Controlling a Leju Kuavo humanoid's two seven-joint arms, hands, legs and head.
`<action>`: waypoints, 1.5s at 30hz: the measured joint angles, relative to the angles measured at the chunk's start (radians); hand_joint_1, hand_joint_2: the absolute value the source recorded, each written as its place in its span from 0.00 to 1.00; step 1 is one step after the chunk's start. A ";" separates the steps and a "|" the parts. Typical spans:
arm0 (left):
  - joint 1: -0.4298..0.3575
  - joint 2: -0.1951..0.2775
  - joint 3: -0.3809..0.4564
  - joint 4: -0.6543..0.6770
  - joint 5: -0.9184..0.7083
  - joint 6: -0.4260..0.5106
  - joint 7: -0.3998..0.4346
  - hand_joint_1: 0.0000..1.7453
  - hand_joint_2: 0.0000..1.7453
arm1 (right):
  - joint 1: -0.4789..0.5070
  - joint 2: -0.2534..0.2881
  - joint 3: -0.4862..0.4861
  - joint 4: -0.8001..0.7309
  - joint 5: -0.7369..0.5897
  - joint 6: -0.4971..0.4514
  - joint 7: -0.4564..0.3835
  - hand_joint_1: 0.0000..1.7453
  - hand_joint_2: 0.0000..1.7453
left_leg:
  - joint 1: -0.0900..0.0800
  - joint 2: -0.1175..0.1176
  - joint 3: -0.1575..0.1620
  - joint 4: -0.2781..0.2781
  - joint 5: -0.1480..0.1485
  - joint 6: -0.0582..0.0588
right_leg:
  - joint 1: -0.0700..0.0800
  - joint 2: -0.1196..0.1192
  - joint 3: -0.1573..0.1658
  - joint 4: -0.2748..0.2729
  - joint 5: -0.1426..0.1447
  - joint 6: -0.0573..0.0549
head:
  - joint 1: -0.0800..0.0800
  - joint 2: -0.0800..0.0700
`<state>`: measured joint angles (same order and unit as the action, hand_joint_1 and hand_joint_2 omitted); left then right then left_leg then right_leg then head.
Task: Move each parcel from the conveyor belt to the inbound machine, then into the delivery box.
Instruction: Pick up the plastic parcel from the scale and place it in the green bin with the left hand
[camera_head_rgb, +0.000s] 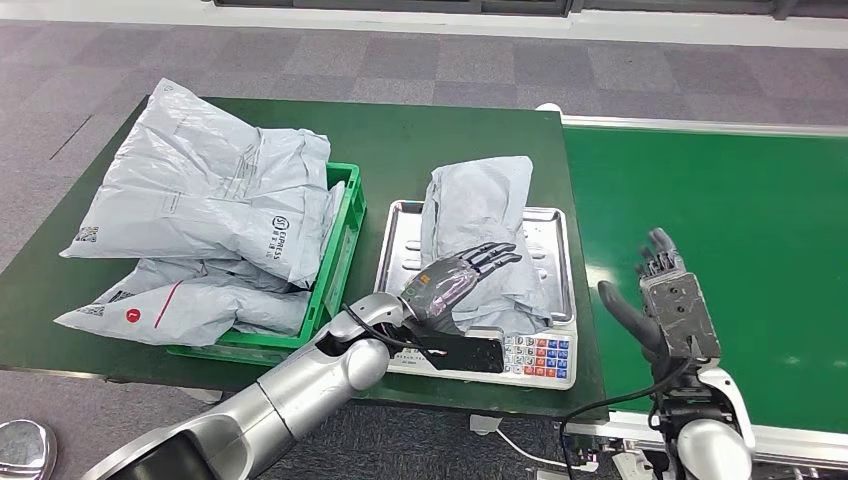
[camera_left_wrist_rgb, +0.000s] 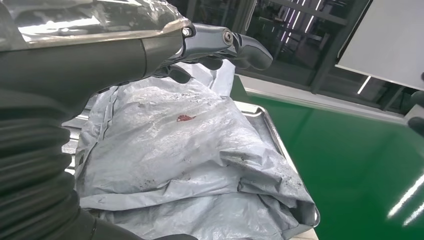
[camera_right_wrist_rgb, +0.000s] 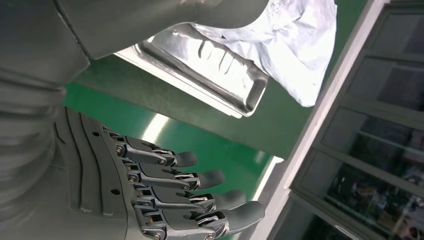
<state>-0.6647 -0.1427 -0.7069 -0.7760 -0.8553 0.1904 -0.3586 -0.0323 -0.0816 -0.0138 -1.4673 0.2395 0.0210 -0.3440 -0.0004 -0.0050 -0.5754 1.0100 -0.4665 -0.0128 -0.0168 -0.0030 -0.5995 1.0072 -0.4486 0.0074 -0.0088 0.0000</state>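
Observation:
A crumpled grey parcel lies on the steel tray of the inbound machine, a scale with a keypad at its front. My left hand hovers just over the parcel's near end, fingers stretched out and spread, holding nothing; the left wrist view shows the parcel under the fingers. My right hand stands open above the green conveyor belt, fingers up and empty; its wrist view shows the fingers and the tray. The green delivery box at the left holds several grey parcels.
The dark green table carries the box and the scale. Parcels spill over the box's left side toward the table edge. A black cable runs from my left wrist. Grey carpet floor lies beyond the table.

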 joint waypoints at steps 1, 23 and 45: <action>0.000 0.000 0.000 0.000 0.000 0.000 0.000 0.00 1.00 | 0.000 -0.001 -0.002 -0.003 0.002 -0.002 -0.001 0.00 1.00 | 0.000 0.000 0.000 0.000 0.000 0.000 | 0.000 0.000 0.000 0.000 0.000 0.000 | 0.000 0.000; -0.007 0.001 0.000 0.031 -0.064 0.029 0.013 0.00 1.00 | 0.060 -0.026 -0.144 -0.161 -0.031 -0.052 -0.051 0.00 1.00 | 0.000 0.000 0.000 0.000 0.000 0.000 | 0.000 0.000 0.000 0.000 0.000 0.000 | 0.000 0.000; -0.036 0.002 0.001 0.245 -0.213 0.132 0.092 0.00 1.00 | 0.151 -0.041 -0.172 -0.264 -0.067 -0.006 -0.086 0.00 1.00 | 0.000 0.000 0.000 0.000 0.000 0.000 | 0.000 0.000 0.000 0.000 0.000 0.000 | 0.000 0.000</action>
<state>-0.7010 -0.1408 -0.7061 -0.5310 -1.0685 0.3220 -0.2666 0.1187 -0.1228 -0.1858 -1.7315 0.1720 0.0153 -0.4295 -0.0005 -0.0051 -0.5755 1.0099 -0.4668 -0.0125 -0.0170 -0.0031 -0.5990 1.0071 -0.4487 0.0075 -0.0088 0.0000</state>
